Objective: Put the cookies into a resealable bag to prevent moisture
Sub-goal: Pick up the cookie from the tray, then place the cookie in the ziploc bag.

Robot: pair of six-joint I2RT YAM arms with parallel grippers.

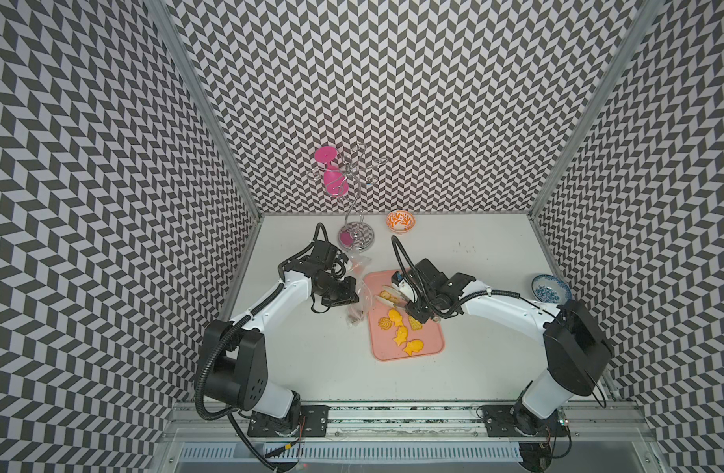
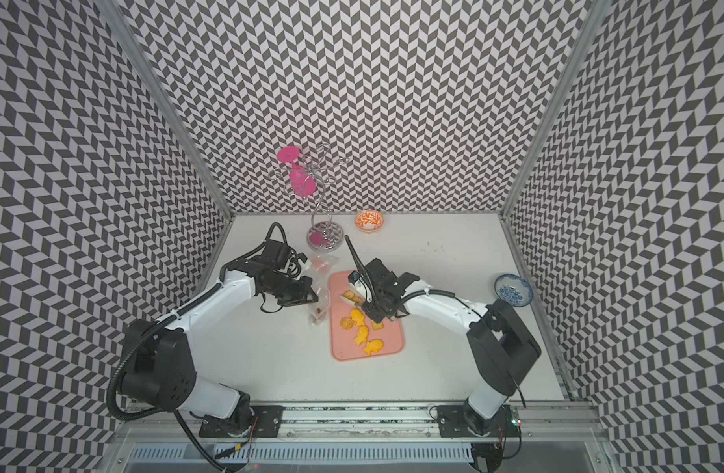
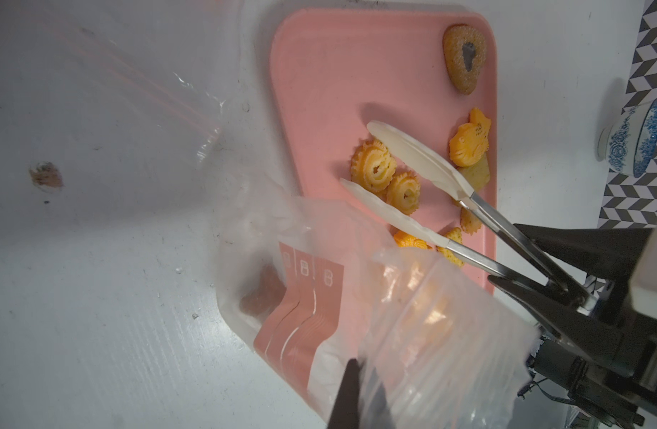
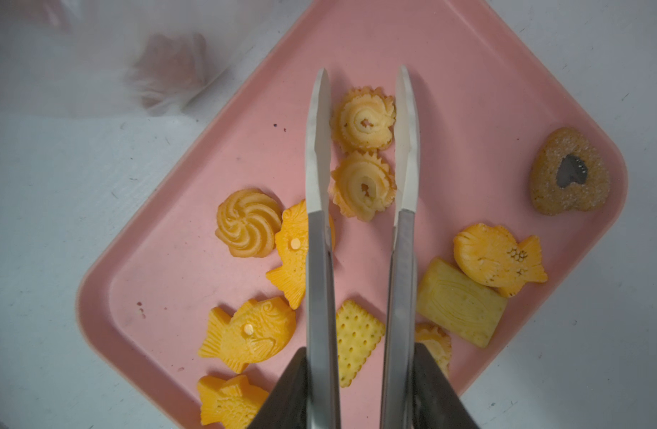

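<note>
Tongs [image 4: 319, 260] clamped in right gripper [image 4: 358, 390], blades [image 4: 407, 148] apart; I see two swirl cookies [image 4: 362, 185] on tray [image 4: 193, 148] between them, in line along blades (both may catch). Left gripper [image 1: 354, 295], closed, pinches bag [image 3: 412, 315] mouth beside tray.

left arm [image 1: 278, 303]: we reach it forward, elbow bent, wrist turned inward
left gripper [image 1: 353, 295]: we clamp a clear plastic resealable bag [image 3: 412, 327]
right arm [image 1: 507, 305]: forward, wrist pitched down
right gripper [image 1: 414, 314]: we squeeze white-tipped steel tongs [image 4: 321, 260], tips apart
</note>
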